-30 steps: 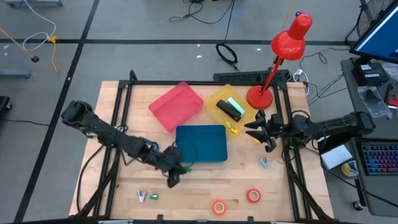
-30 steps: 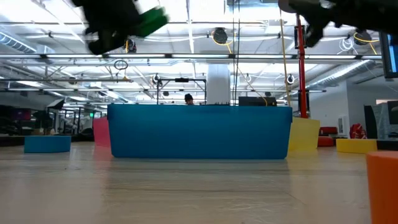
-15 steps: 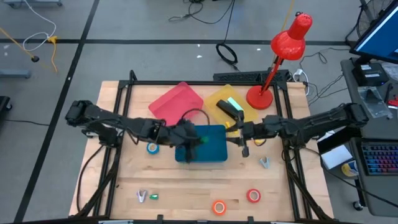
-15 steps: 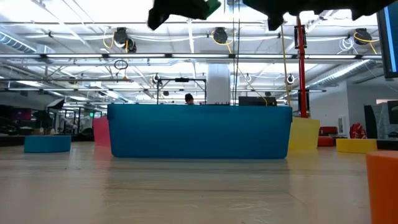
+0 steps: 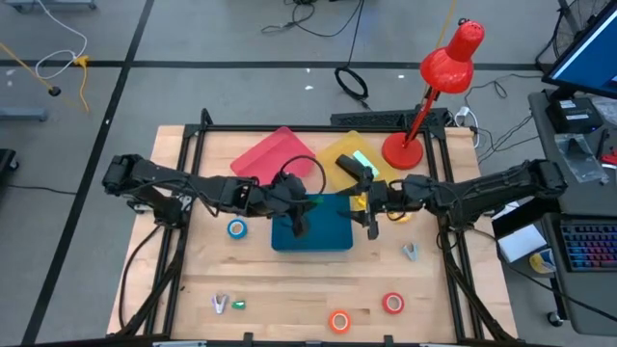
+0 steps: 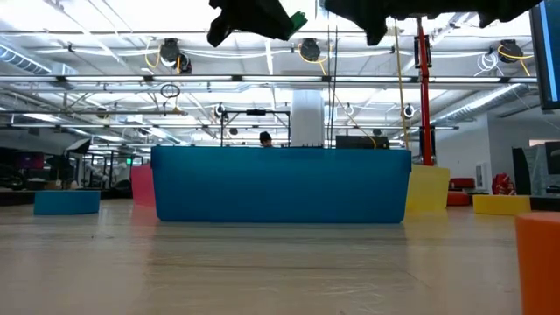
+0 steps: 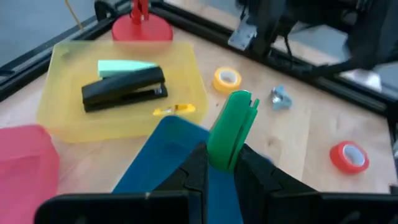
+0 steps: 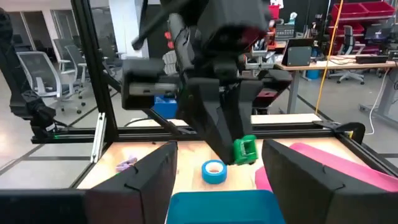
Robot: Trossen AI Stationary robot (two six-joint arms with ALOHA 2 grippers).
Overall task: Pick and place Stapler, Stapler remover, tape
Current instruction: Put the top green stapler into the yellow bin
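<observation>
My left gripper hangs over the blue tray, shut on a green stapler remover. My right gripper stands open and holds nothing at the blue tray's right edge, next to the yellow tray. The black stapler lies in that yellow tray. On the table lie tape rolls: blue, orange, red and yellow. Two more stapler removers rest on the table, a pale one and a purple one. My left gripper pinches the green stapler remover between its two fingers at one end. The rest of it sticks out past the fingertips. The fingers slant downward from the table's left side. The remover is lifted clear above the blue tray.
A pink tray sits at the far left of the blue one. A red desk lamp stands at the far right corner. A mint block lies beside the stapler. Black frame rails run along the table's edges.
My left gripper has carried the green stapler remover up and away from the near left of the blue tray to a spot over that tray, uncovering the blue tape. My right gripper has moved toward the table's left, from near the lamp base to the blue tray's right edge.
</observation>
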